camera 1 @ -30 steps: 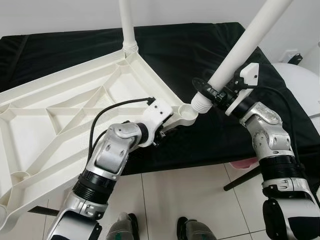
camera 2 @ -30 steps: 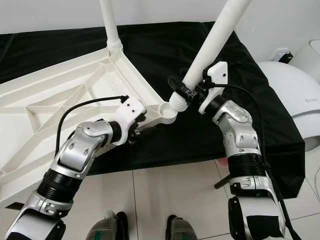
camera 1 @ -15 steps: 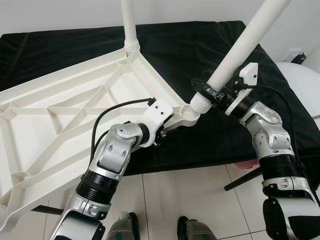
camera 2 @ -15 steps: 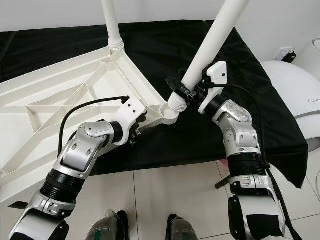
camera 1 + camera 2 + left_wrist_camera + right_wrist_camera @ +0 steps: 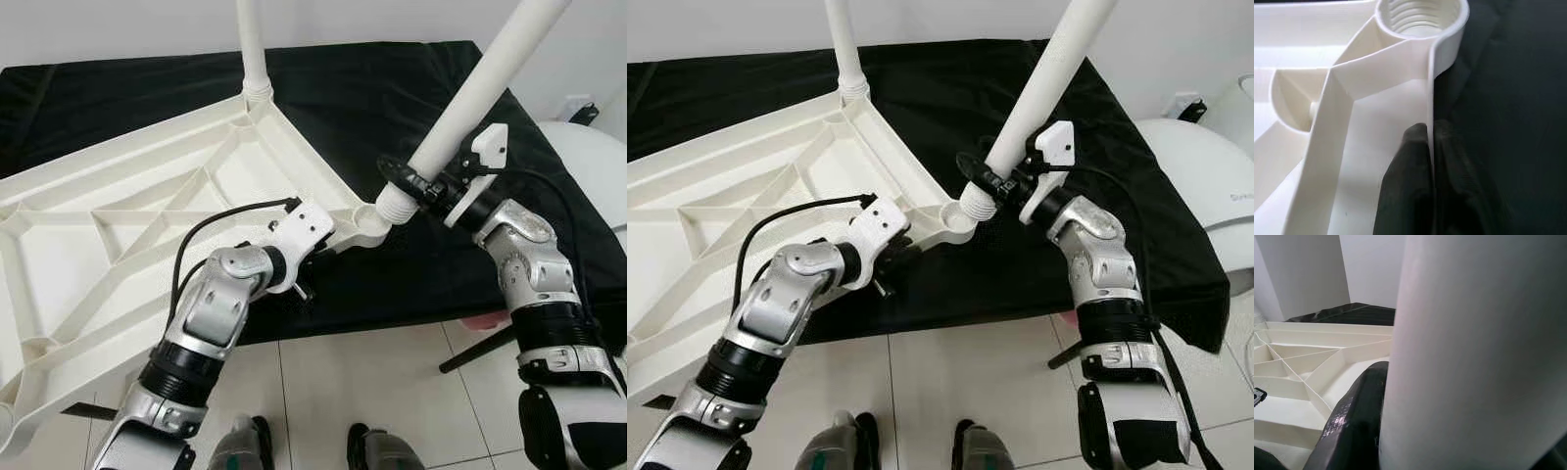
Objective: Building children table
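The white ribbed table top [image 5: 118, 196] lies upside down on a black cloth. One white leg [image 5: 253, 49] stands upright in its far corner. My left gripper [image 5: 1431, 171] is shut on the thin rim of the top, just short of the near corner's threaded socket [image 5: 1420, 14]. My right gripper [image 5: 416, 181] is shut around a second white leg [image 5: 480, 88], which it holds tilted. That leg's threaded end [image 5: 395, 203] is in the air just above and beside the socket. One black finger [image 5: 1352, 421] shows beside the leg in the right wrist view.
The black cloth [image 5: 392, 88] covers the whole work surface. A white rounded appliance [image 5: 588, 166] stands at the right. Below the cloth's front edge is tiled floor [image 5: 372, 382], with a black stand leg [image 5: 470, 351] and a pink object [image 5: 480, 321].
My left wrist has turned and sunk a little along the rim, still holding it. The tilted leg and right gripper have barely moved.
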Available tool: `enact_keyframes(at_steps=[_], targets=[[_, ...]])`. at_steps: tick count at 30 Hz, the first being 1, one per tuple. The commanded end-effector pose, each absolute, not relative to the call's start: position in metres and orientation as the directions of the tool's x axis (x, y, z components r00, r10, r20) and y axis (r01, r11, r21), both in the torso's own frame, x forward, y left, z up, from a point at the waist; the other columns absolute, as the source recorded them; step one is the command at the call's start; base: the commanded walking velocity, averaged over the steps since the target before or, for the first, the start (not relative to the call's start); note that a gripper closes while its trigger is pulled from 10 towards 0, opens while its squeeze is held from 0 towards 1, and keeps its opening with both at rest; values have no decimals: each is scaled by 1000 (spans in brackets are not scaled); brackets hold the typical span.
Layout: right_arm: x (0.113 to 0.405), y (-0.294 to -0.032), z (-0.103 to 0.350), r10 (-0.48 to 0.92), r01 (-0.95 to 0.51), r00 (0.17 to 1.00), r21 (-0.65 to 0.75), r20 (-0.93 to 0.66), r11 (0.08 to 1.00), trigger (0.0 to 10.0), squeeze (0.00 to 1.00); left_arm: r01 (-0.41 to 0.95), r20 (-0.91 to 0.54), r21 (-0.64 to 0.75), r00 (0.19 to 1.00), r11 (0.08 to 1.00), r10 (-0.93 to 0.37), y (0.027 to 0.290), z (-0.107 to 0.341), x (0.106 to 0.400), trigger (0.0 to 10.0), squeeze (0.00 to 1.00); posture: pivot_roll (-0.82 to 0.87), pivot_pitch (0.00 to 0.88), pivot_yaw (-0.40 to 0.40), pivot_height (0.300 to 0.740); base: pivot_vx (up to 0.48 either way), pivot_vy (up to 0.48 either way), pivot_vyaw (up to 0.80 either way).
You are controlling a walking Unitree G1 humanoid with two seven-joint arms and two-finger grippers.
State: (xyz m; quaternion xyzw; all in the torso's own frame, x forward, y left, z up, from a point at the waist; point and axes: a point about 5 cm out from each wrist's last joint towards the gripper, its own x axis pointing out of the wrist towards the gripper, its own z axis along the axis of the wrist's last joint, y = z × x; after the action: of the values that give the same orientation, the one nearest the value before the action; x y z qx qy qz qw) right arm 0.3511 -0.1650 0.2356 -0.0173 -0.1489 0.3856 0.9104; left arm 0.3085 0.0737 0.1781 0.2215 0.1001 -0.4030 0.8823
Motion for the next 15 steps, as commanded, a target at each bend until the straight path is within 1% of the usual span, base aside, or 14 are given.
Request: enact_keyframes(at_steps=[1, 2, 7, 8, 9, 13, 15], targets=[[351, -167, 240, 714, -702, 647, -156, 269, 695, 10000, 0, 710, -363, 334, 704, 620, -610, 82, 174, 309, 4824, 0, -103, 192, 19, 740, 0, 0, 0], [350, -167, 241, 718, -707, 643, -154, 268, 691, 10000, 0, 709, -371, 341, 705, 618, -604, 84, 173, 310, 10000, 0, -103, 193, 18, 740, 0, 0, 0], [348, -165, 240, 739, -726, 621, -161, 262, 668, 10000, 0, 713, -377, 343, 701, 612, -605, 91, 172, 308, 10000, 0, -102, 194, 19, 740, 0, 0, 0], [347, -163, 240, 747, -735, 611, -162, 263, 658, 10000, 0, 715, -379, 348, 699, 607, -606, 92, 173, 308, 8196, 0, -100, 195, 19, 740, 0, 0, 0], [345, -160, 239, 766, -756, 588, -160, 260, 635, 10000, 0, 715, -386, 356, 699, 601, -602, 94, 173, 307, 10000, 0, -100, 195, 19, 740, 0, 0, 0], [345, -159, 239, 771, -760, 583, -164, 259, 629, 10000, 0, 721, -390, 362, 693, 591, -606, 95, 173, 306, 10000, 0, -98, 196, 18, 740, 0, 0, 0], [346, -158, 240, 775, -760, 579, -176, 254, 625, 10000, 0, 740, -392, 367, 672, 563, -628, 94, 173, 303, 10000, 0, -95, 195, 17, 740, 0, 0, 0]])
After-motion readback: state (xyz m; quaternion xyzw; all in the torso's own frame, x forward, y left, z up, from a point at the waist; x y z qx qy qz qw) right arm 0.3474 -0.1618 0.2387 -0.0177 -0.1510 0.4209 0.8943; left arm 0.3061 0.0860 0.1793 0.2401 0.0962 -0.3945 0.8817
